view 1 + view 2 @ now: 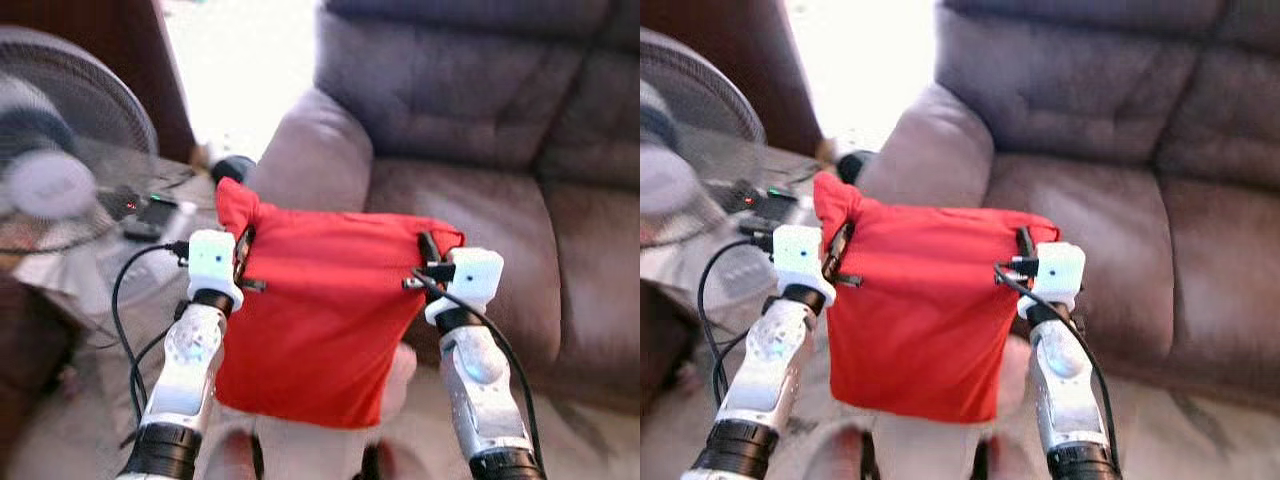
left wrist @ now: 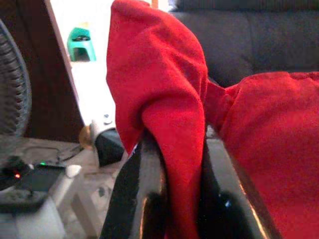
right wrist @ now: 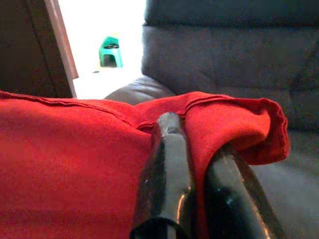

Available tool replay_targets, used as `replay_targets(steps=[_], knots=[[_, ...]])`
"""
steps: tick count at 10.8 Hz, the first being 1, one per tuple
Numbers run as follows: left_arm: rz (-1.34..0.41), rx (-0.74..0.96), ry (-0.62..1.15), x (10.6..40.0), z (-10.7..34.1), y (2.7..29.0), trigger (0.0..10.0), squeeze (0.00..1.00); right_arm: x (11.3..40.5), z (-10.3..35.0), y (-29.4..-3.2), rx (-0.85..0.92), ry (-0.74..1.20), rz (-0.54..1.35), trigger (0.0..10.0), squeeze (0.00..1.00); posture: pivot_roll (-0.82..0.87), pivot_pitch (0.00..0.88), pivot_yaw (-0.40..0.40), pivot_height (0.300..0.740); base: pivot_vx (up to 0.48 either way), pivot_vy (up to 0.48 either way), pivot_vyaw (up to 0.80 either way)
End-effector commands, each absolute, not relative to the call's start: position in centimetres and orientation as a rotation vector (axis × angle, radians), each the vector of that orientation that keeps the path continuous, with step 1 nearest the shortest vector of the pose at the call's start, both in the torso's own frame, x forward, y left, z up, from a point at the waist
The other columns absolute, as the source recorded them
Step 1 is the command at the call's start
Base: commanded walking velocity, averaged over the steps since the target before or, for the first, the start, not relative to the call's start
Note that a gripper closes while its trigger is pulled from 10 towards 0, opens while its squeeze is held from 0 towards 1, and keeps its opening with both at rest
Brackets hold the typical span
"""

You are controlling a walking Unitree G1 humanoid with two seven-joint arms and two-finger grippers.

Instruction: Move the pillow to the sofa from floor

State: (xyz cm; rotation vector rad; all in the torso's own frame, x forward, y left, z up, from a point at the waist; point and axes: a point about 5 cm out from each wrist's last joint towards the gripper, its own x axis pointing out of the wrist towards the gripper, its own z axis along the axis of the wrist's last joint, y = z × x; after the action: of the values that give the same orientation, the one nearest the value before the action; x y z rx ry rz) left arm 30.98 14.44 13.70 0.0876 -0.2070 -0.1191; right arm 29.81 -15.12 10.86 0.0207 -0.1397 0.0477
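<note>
Head cams down; wrist cams close on pillow [image 2: 164, 99].

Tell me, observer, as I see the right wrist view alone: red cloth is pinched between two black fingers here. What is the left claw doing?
Observer: The left claw is shut on the red pillow's other top corner, which bunches up above its fingers.
Operator: Is the pillow off the floor?
Observer: Yes. In the head views it hangs between the left claw and the right claw, in front of the robot.
Operator: Where is the sofa relative to it?
Observer: The sofa's seat cushion lies just beyond the pillow, ahead and to the robot's right.
Operator: Anything on the left side?
Observer: A standing fan is at the robot's left.
</note>
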Motion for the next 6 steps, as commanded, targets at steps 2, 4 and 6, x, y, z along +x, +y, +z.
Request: replay_targets(steps=[2,4,6], knots=[[-0.027,0.088,-0.297,31.11,15.81,16.22,10.0,0.00,30.01,12.14,-17.18,0.032,-0.198,-0.051,10.0,0.00,0.09,0.085,-0.061,0.740,0.000,0.000,0.00],[-0.031,0.082,-0.300,31.15,15.85,16.01,10.0,0.00,30.03,12.15,-17.29,0.034,-0.197,-0.053,10.0,0.00,0.08,0.085,-0.061,0.740,0.000,0.000,0.00],[-0.030,0.076,-0.301,31.17,15.88,15.95,10.0,0.00,30.06,12.22,-17.36,0.034,-0.200,-0.052,10.0,0.00,0.09,0.085,-0.062,0.740,0.000,0.000,0.00]])
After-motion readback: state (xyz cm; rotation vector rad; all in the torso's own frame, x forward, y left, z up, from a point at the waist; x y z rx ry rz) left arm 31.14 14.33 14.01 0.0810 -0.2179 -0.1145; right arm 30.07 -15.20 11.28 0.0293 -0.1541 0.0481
